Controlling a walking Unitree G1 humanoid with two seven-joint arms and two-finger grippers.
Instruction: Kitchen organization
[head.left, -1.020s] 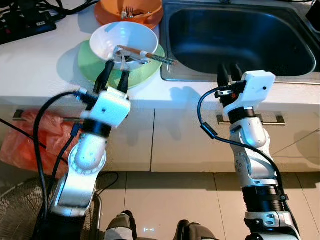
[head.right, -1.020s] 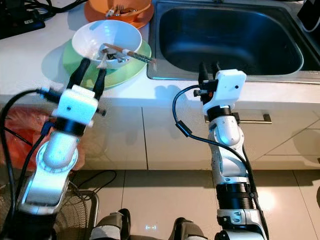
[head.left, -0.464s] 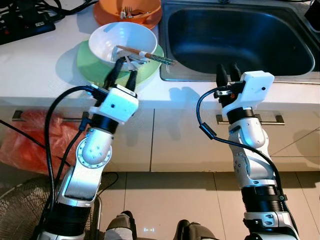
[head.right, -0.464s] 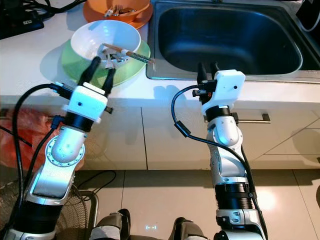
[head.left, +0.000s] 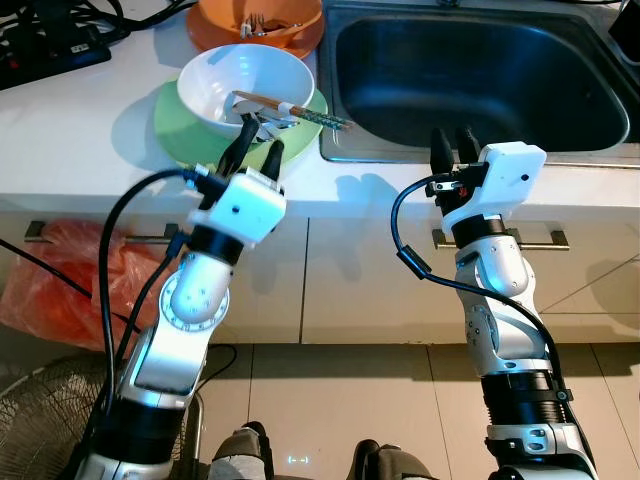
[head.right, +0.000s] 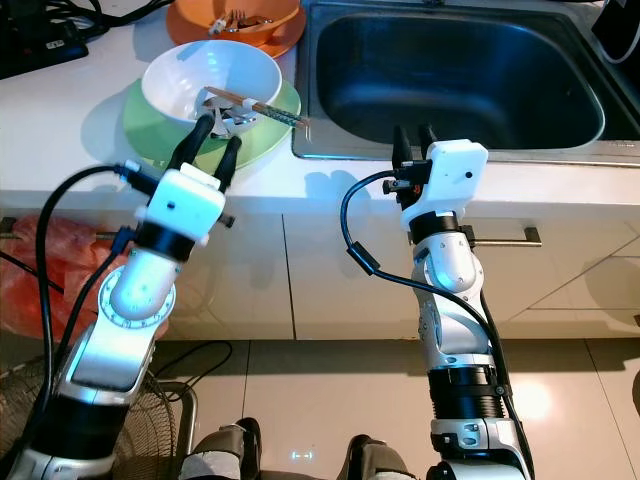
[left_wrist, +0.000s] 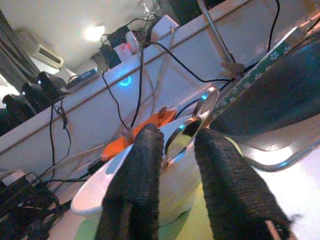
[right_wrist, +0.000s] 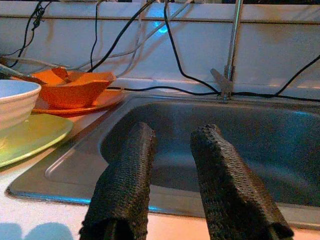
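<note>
A white bowl (head.left: 243, 85) stands on a green plate (head.left: 185, 128) on the white counter, left of the steel sink (head.left: 480, 80). Chopsticks (head.left: 300, 109) and a metal spoon (left_wrist: 187, 134) lie across the bowl's right rim, pointing toward the sink. My left gripper (head.left: 254, 147) is open at the bowl's near right rim, with the spoon's end close between its fingers (left_wrist: 139, 175). My right gripper (head.left: 452, 148) is open and empty, hovering at the sink's front edge (right_wrist: 210, 210).
An orange bowl with cutlery (head.left: 258, 22) sits on an orange plate behind the white bowl. Black cables and a power strip (head.left: 45, 45) lie at the counter's back left. A red plastic bag (head.left: 60, 275) hangs by the cabinet fronts below. A tap stem (right_wrist: 231, 50) rises behind the sink.
My left gripper has moved to the right, from the bowl's near side to its right rim by the utensils. The right arm has barely moved.
</note>
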